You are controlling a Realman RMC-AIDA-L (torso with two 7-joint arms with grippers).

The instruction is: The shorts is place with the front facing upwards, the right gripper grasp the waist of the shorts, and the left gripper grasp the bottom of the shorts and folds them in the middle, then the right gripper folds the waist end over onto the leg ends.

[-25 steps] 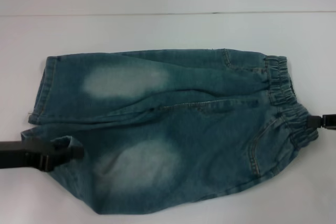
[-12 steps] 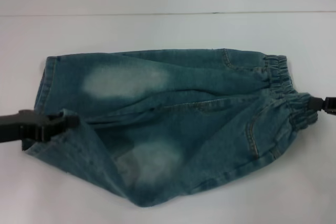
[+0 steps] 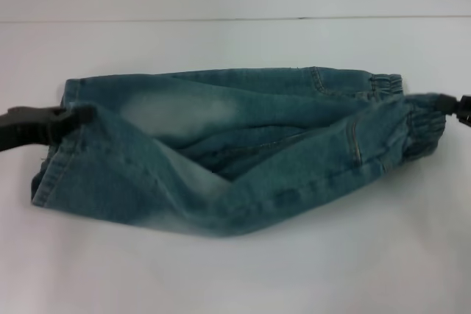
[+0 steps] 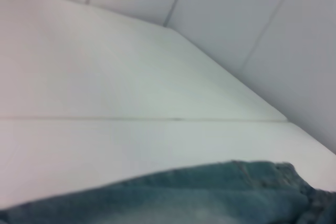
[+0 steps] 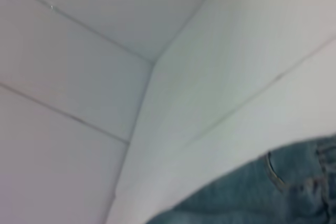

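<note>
Head view shows you the shorts [image 3: 235,152] on the table [image 3: 235,270], long axis running side to side. Their near half is lifted and partly carried over the far half. The left gripper [image 3: 70,117] pinches the hem [image 3: 55,167]; the right gripper [image 3: 449,104] pinches the waist [image 3: 419,126]. Carry both farther away together.

Right gripper [image 3: 444,102] cut off at the frame edge; far waist [image 3: 386,83] partly under folded denim.

table [image 3: 235,270]: white, seam line across far part | wall [image 5: 63,77]: pale panels with joints
</note>
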